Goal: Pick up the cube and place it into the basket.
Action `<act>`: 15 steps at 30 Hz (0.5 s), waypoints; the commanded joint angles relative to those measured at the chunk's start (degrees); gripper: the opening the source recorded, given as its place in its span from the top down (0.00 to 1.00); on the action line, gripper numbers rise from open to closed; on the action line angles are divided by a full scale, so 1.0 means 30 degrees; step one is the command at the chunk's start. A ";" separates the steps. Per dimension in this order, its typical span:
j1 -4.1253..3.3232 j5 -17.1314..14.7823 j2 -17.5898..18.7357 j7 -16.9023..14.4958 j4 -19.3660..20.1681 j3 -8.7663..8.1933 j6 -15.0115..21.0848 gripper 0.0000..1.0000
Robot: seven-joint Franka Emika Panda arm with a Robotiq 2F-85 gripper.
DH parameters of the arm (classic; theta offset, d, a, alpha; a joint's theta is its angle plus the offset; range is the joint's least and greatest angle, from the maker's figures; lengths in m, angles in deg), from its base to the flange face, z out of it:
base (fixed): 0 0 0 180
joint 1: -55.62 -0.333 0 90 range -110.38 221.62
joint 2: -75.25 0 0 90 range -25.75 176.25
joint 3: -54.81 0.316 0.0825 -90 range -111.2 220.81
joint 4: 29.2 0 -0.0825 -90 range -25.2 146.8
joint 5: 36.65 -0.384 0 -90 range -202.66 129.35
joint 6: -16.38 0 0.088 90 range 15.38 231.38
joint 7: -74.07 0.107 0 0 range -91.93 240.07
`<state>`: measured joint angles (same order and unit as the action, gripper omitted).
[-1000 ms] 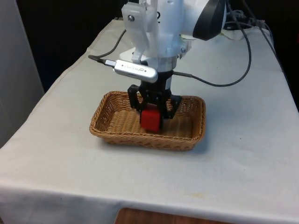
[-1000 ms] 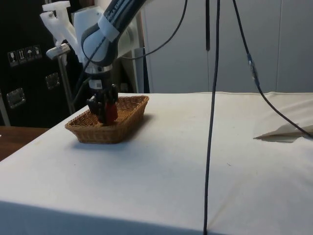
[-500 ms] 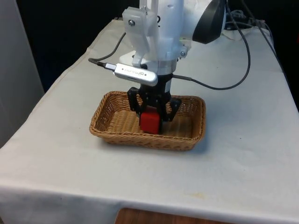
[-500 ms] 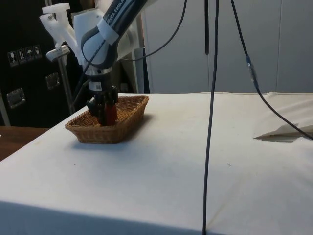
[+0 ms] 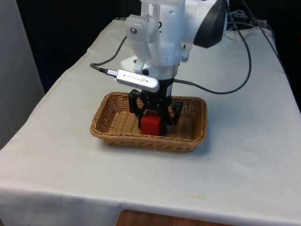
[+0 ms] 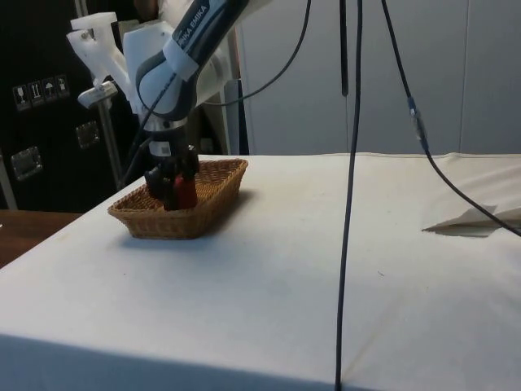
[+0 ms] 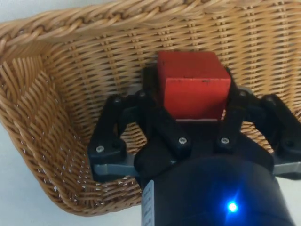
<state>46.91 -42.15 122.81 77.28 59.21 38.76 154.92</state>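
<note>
The red cube (image 5: 151, 125) is low inside the woven basket (image 5: 141, 141), near its middle, at or just above the floor. My black gripper (image 5: 153, 118) reaches straight down into the basket and is shut on the cube, one finger on each side. From the side, the cube (image 6: 186, 194) shows just above the basket (image 6: 175, 222) rim, with the gripper (image 6: 173, 190) around it. In the wrist view both fingers (image 7: 149, 101) hold the cube (image 7: 194, 84) between them, clear of the basket's wall (image 7: 66, 94).
The basket sits toward the left end of the white-clothed table (image 5: 244, 155) in the side view. A black cable (image 5: 221, 84) loops from the arm over the table behind the basket. A fold of cloth (image 6: 476, 220) lies at the side view's right.
The gripper has sunk lower into the basket with the cube still held.
</note>
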 commanded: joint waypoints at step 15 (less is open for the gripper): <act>0.0115 -0.0172 0.0248 -0.0076 -0.0286 0.0134 0.0000 0.00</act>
<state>46.91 -42.21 123.44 77.28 58.52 38.76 154.92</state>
